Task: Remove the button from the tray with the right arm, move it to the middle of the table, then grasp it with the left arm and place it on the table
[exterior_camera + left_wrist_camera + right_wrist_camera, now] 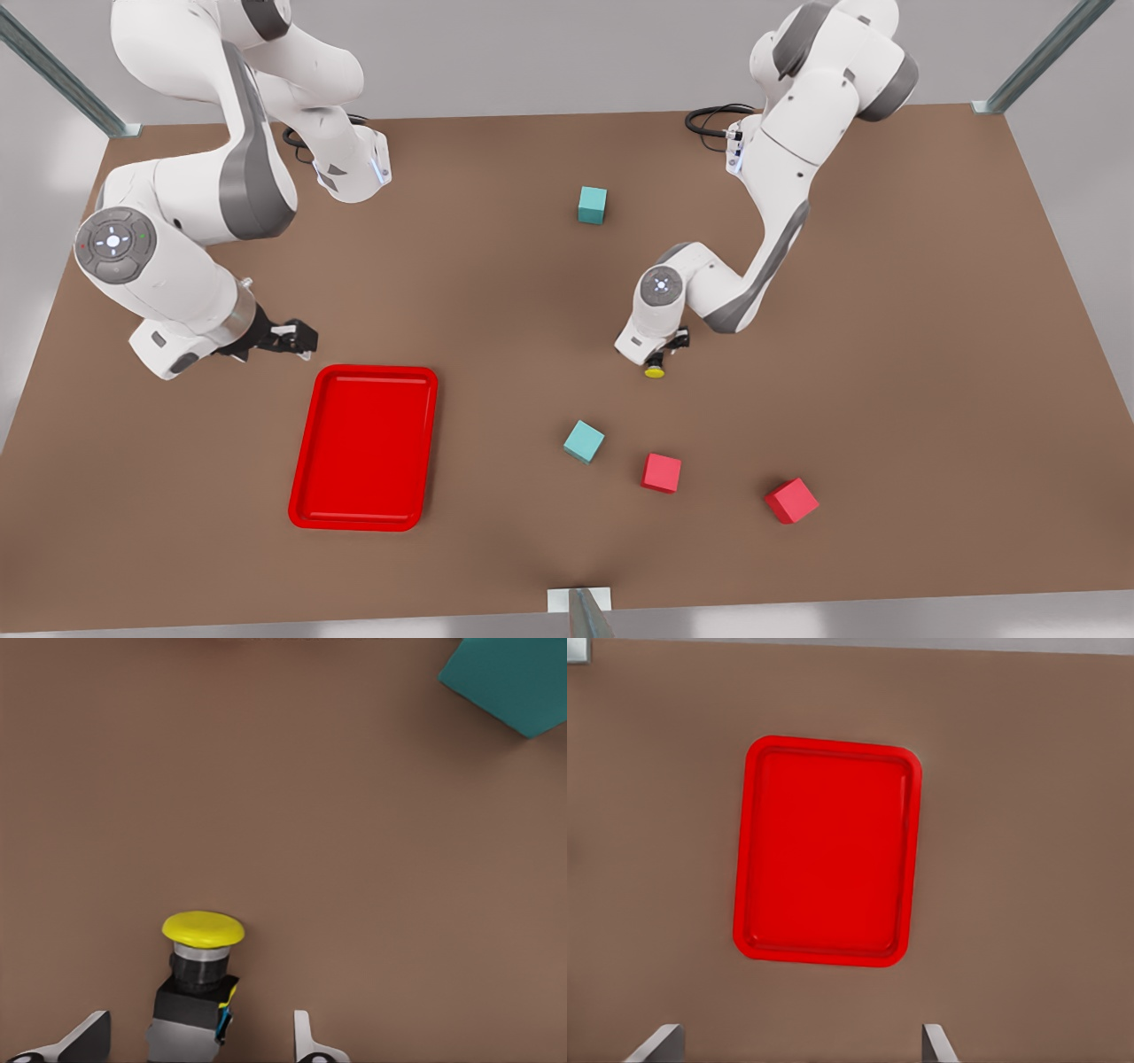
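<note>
1. The last step is in hand: the button (pixel 199 979) sits near the middle of the worktop (pixel 496 292), well apart from the red tray (pixel 364 447), which has nothing in it
2. The left tool (pixel 660 354), on the front view's right, is low over the button, whose yellow cap pokes out just under it; in the left wrist view the fingers (pixel 84 1038) stand spread to either side of the button's dark body with a gap on each side, so the tool is released, not grasping
3. Whether the button rests fully on the worktop I cannot tell, though it looks set down
4. My judgement: the next move calls for a straight lift of the left tool, fingers kept apart so they do not drag or tip the small body; a teal cube (pixel 584 440) lies near
5. The left arm is folded down steeply, wrist pointing at the worktop
6. The right tool (pixel 288 337) waits above the worktop beside the tray's far end, fingers apart and holding nothing, its arm bent low on the front view's left
</note>
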Robot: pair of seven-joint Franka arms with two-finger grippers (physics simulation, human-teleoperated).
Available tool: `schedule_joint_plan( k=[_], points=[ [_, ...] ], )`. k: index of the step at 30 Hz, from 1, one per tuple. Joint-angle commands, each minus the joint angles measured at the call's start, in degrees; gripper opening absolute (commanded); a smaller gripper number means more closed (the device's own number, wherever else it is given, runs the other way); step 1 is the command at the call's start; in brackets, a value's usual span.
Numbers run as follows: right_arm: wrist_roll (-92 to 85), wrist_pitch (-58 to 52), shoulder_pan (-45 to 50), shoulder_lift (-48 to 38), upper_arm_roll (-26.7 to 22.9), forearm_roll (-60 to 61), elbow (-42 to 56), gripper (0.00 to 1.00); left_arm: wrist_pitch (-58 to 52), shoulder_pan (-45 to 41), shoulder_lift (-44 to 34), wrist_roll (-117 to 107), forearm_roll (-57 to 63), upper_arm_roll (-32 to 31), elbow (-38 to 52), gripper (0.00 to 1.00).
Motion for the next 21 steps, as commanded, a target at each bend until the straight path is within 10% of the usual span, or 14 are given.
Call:
schedule_joint_plan(
  k=[1, 15, 21],
  points=[
    [0.7, 0.5, 0.2, 0.2, 0.0, 0.0, 0.0, 1.00, 2.2, 0.1, 0.4, -5.6, 1.3, 0.0, 0.0, 1.00],
    [0.8, 0.5, 0.2, 0.2, 0.1, 0.0, -0.2, 1.00, 3.7, 0.5, 2.2, -4.7, 1.3, 0.0, -0.5, 0.99],
    [0.8, 0.5, 0.4, 0.2, 0.1, 0.0, -0.2, 1.00, 3.5, 1.1, 2.2, -4.7, 1.3, 0.0, -0.5, 0.70]
  ],
)
